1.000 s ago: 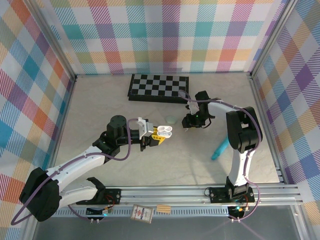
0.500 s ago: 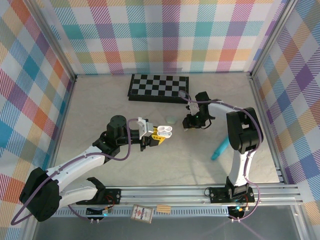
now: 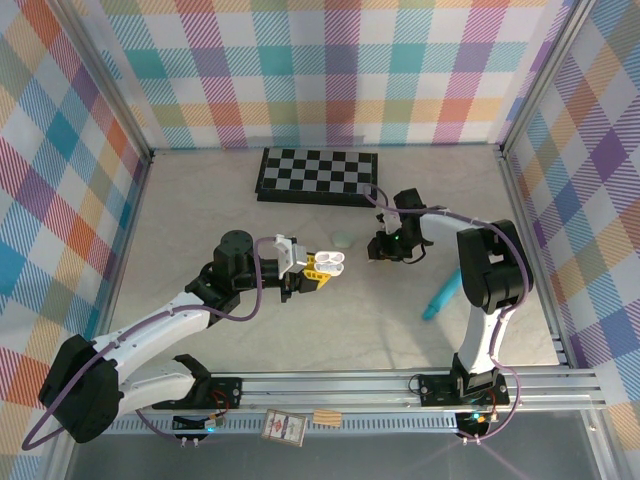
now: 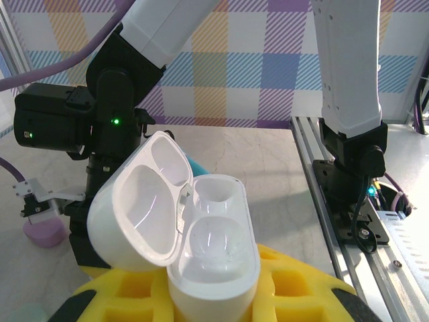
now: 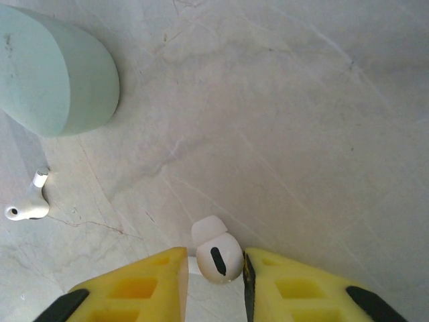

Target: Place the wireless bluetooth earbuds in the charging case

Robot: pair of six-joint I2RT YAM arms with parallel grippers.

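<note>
left jaws: yellow, clamped on the base of a white charging case (image 4: 213, 258), mid-counter (image 3: 340, 330); lid flipped open, both wells empty. right jaws: yellow, closing on one white earbud (image 5: 218, 255) at their tips, to the right of the charging case. second earbud (image 5: 27, 205): white, lay on the counter near a pale green case (image 5: 53, 70). checkerboard (image 3: 318, 175): at the far edge. teal stick (image 3: 438, 297): beside the right arm.

The right hand (image 3: 384, 250) moves a little to the right over the bench (image 3: 300, 335), and its elbow shifts right too.
</note>
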